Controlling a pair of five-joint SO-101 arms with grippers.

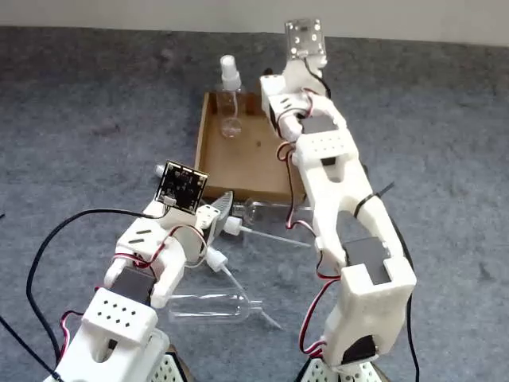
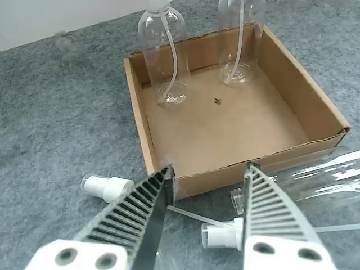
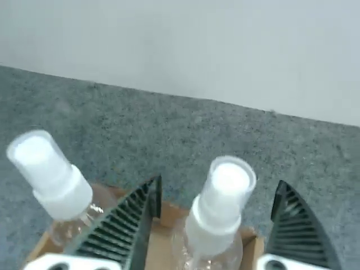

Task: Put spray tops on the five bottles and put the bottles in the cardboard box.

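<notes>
Hidden bits first. In the high view your right arm covers the far right of the cardboard box, so one boxed bottle sits behind it. The left wrist view crops both boxed bottles above the shoulder, and the right wrist view crops their bodies.

Bottles: I count four.
- Two stand upright against the box's far wall: the free-standing bottle and the flanked bottle. Both are capped.
- The near-wall bottle lies on the grey carpet just outside the box. Its neck is open.
- The low bottle lies by the left arm's base. It's clear plastic and I can't make out the neck.

Loose spray tops: three, I think.
- The side top lies beside the left gripper's fingers.
- The tube top lies just inside one finger.
- The rear top lies under the left wrist.

Grippers:
- Your left gripper is part open, low over the carpet in front of the box's near wall, and grips nothing.
- Your right gripper is spread wide with a finger on each side of the flanked bottle's cap. There's a gap on both sides and no contact.
</notes>
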